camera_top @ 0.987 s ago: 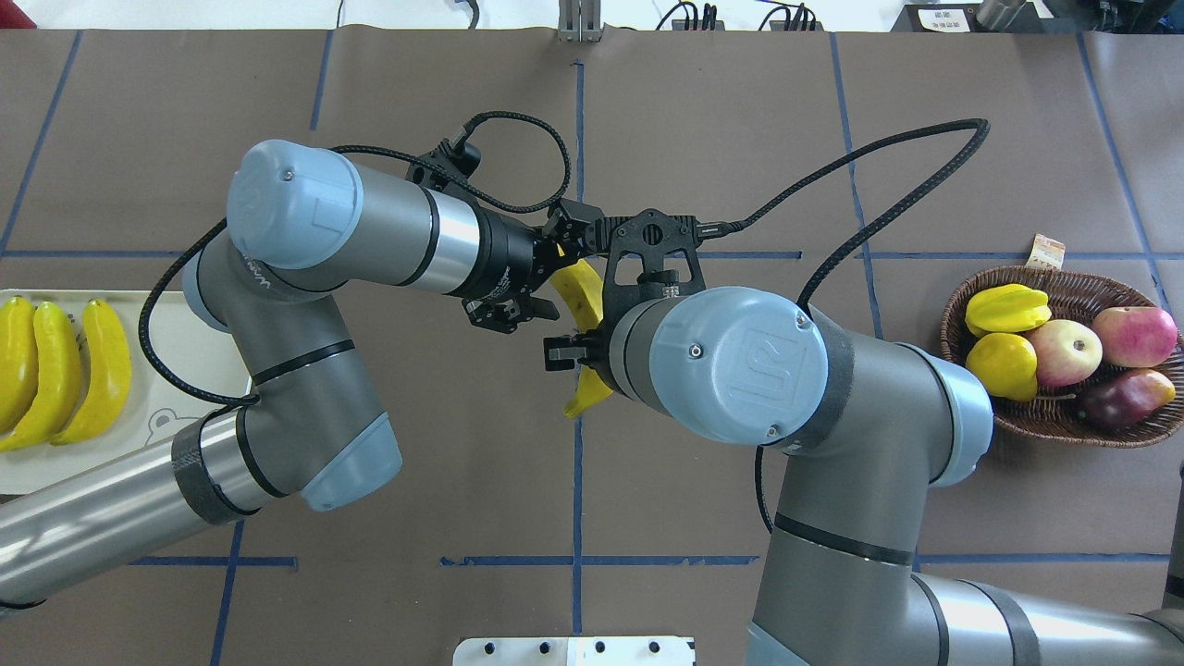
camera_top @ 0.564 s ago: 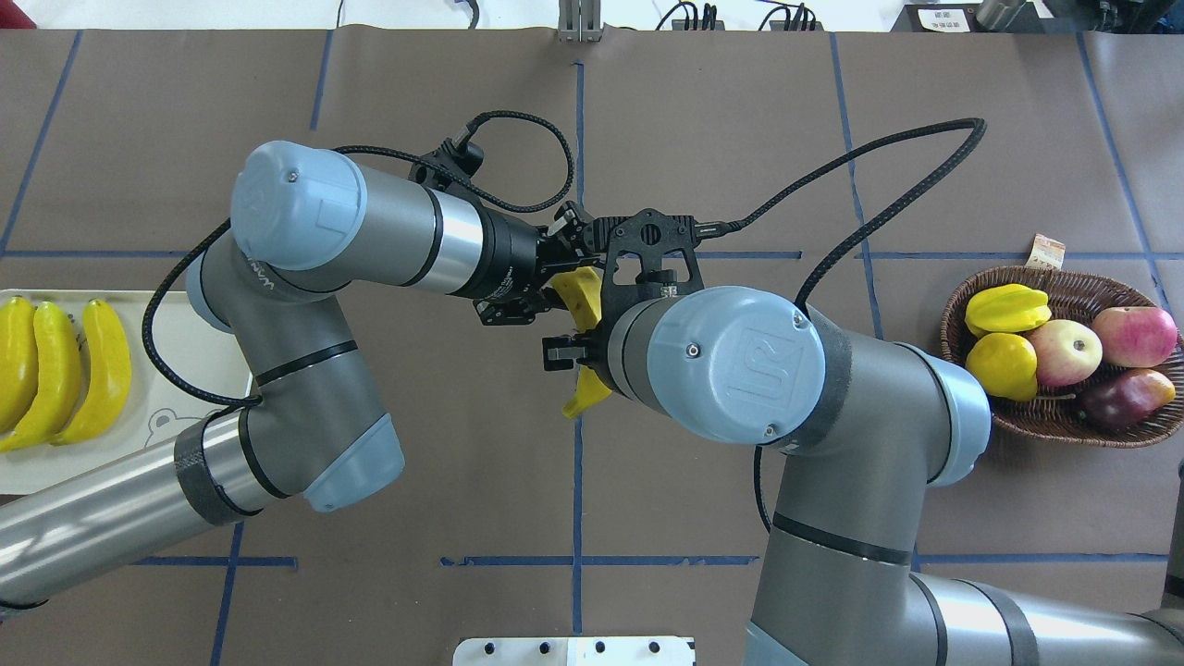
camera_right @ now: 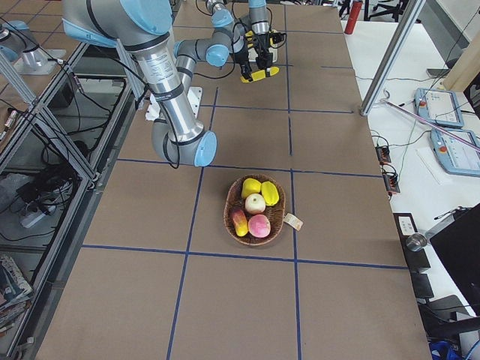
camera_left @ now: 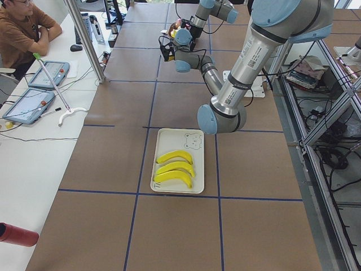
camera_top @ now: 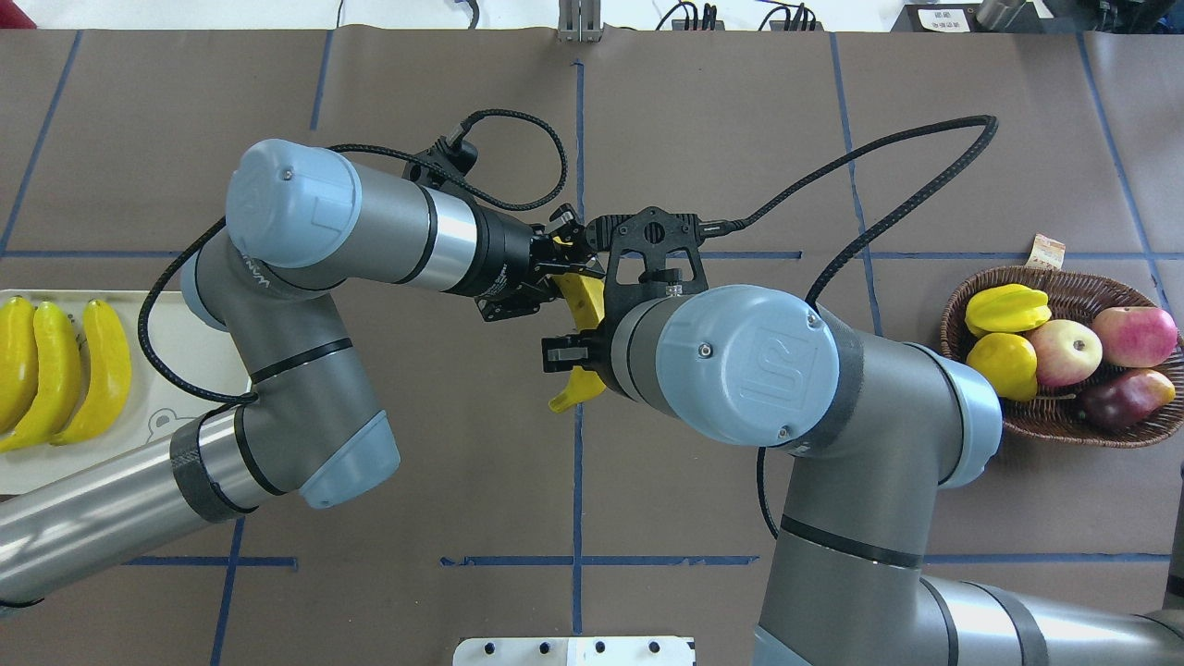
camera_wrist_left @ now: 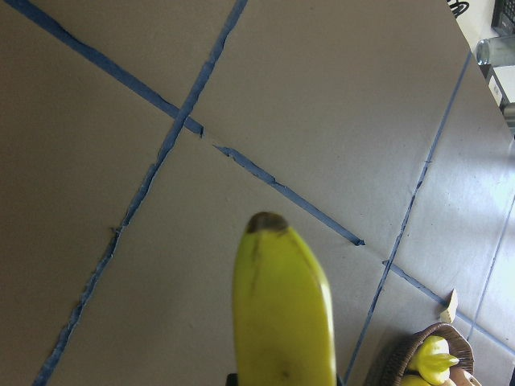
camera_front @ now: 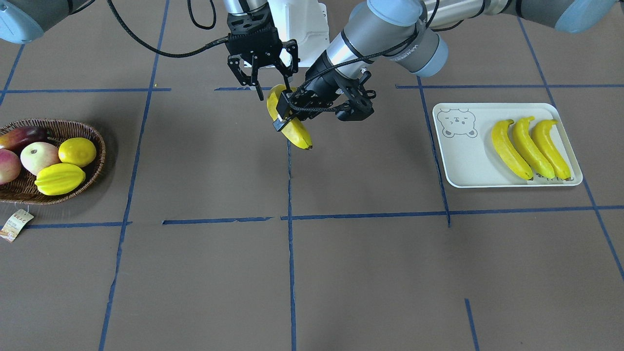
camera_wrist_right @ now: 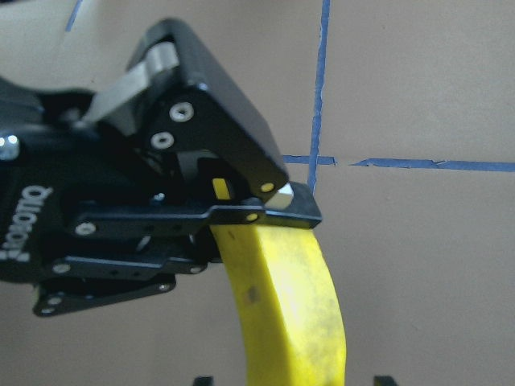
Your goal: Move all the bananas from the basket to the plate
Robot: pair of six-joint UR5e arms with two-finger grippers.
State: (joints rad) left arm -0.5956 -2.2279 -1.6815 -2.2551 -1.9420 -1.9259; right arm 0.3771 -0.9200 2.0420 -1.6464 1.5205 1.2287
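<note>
One banana (camera_front: 292,129) hangs in mid-air over the table's middle, between both grippers. My left gripper (camera_front: 282,113) is shut on its middle part; the right wrist view shows its black fingers (camera_wrist_right: 265,205) clamped across the banana (camera_wrist_right: 282,305). My right gripper (camera_front: 265,80) points down over the banana's upper end, jaws spread wider than the fruit. Three bananas (camera_front: 529,146) lie side by side on the off-white bear plate (camera_front: 463,156). The wicker basket (camera_front: 97,165) shows no banana.
The basket (camera_top: 1064,425) at my far right holds a starfruit (camera_top: 1006,308), a lemon (camera_top: 1002,364), two apples and a dark mango. The plate (camera_top: 157,388) is at my far left. An operator (camera_left: 22,34) sits at a side desk.
My left gripper's fingers, spread around the banana a second ago, have closed on it. The banana's lower tip has swung slightly to the left.
</note>
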